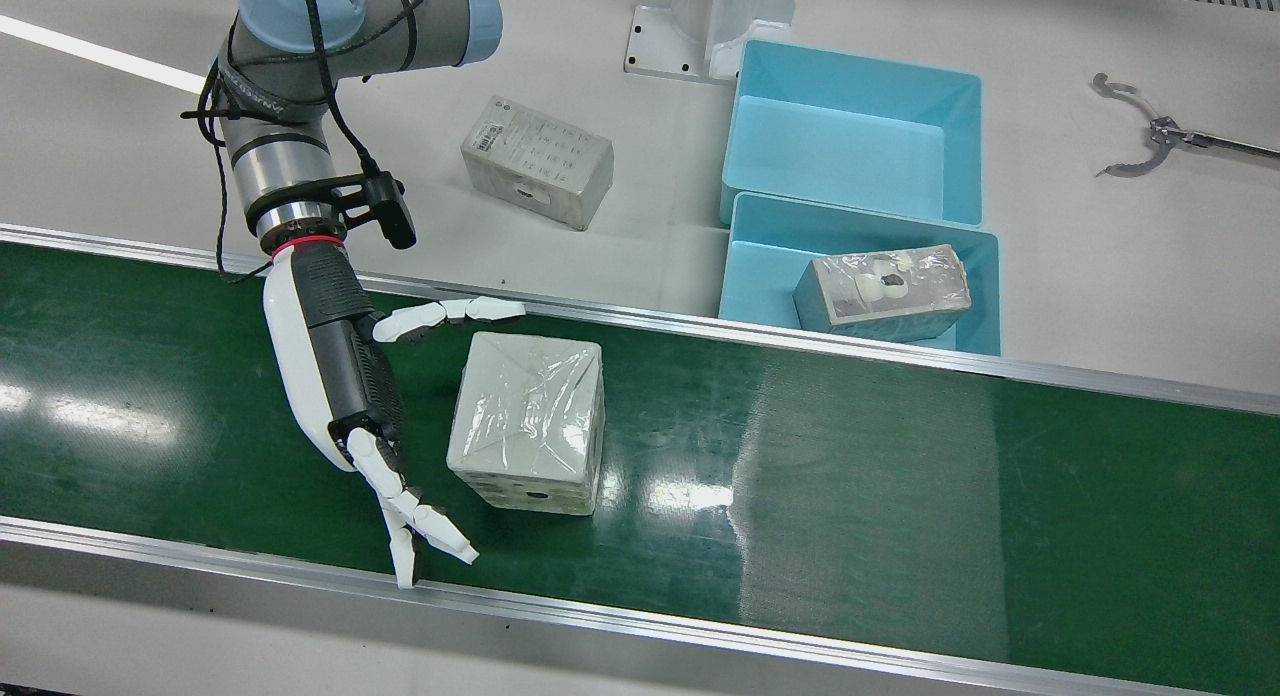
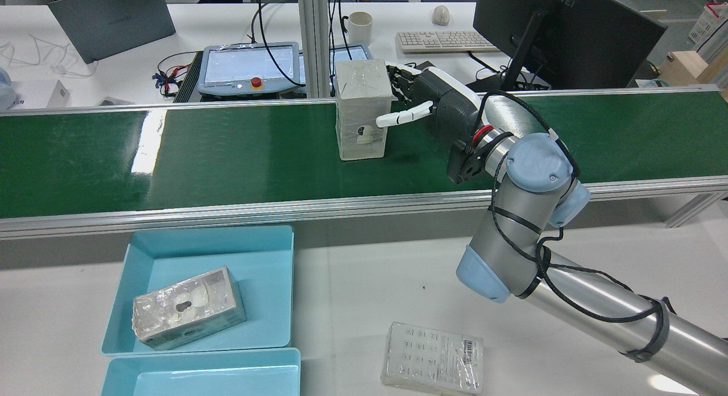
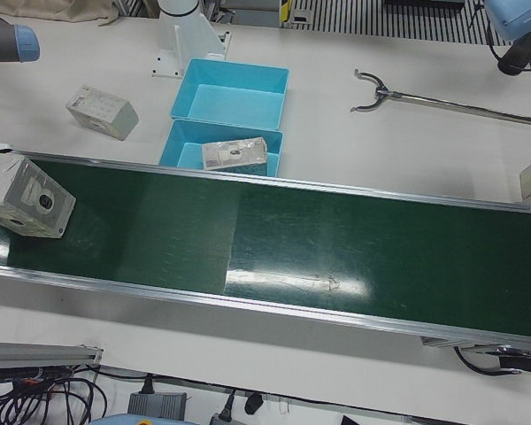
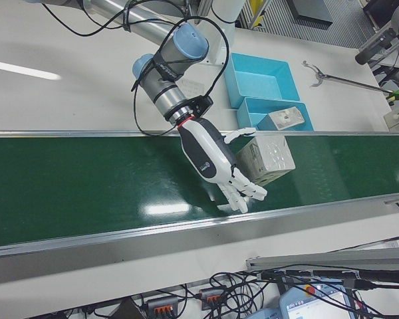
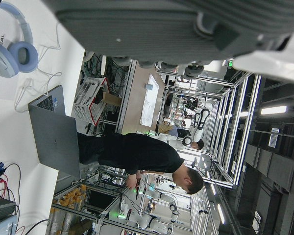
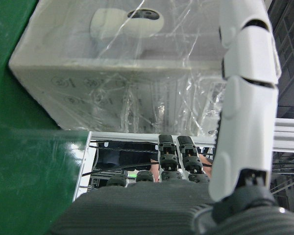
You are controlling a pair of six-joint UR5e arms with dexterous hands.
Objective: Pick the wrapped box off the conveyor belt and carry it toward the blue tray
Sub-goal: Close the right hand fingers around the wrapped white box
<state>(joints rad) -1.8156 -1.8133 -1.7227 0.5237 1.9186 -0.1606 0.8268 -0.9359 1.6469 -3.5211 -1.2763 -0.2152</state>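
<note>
R hand (image 1: 345, 376) spread wide, empty, flanking box (image 1: 527, 421) on belt (image 1: 850, 476) for side grasp; tray (image 1: 765, 266) well apart

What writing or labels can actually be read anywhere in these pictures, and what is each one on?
"HUAWEI": on the back of the black monitor, rear view.
Barcode label and printed grid on the flat box on the table: too small to read.
Print on the wrapped box on the belt: blurred, unreadable.

In the left-front view we are seeing the wrapped box (image 3: 25, 197) being cut by the frame edge, and the right hand's fingers (image 2: 401, 77) are hiding behind it in the rear view.
</note>
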